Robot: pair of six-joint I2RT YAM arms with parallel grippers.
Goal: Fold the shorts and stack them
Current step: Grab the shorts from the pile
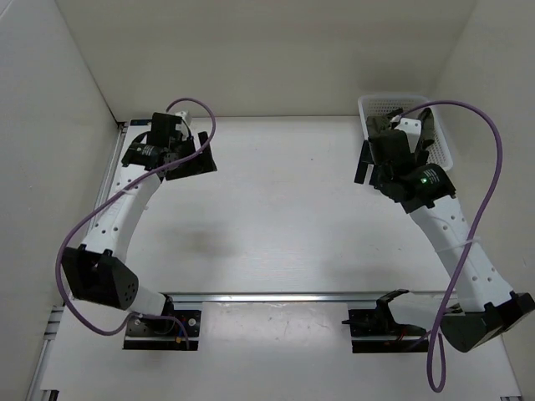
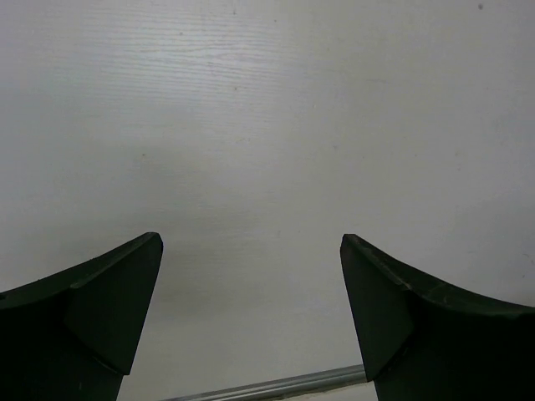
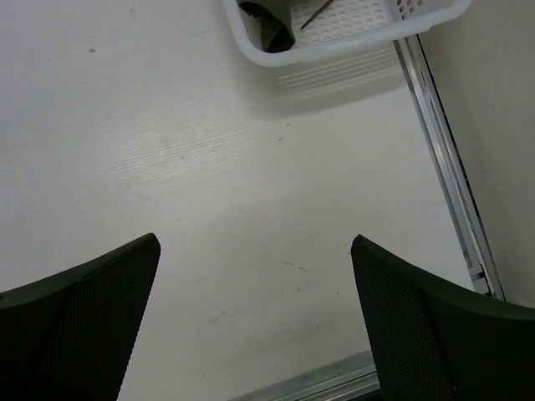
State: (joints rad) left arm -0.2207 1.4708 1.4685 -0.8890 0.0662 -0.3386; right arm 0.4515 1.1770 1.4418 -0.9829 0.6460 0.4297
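Jaws of both grippers stand wide apart, holding nothing. The dark olive-green soft fabric shorts (image 3: 269,25) lie crumpled in the near corner of the white plastic mesh basket (image 3: 334,52), a thin drawstring (image 3: 316,14) lying across its floor. The basket sits at the far right, just beside the metal edge rail (image 3: 443,142) and wall. The right gripper (image 3: 255,242) hovers near it. A wide stretch of white wooden tabletop (image 1: 284,217) separates it from the left gripper (image 2: 251,242).
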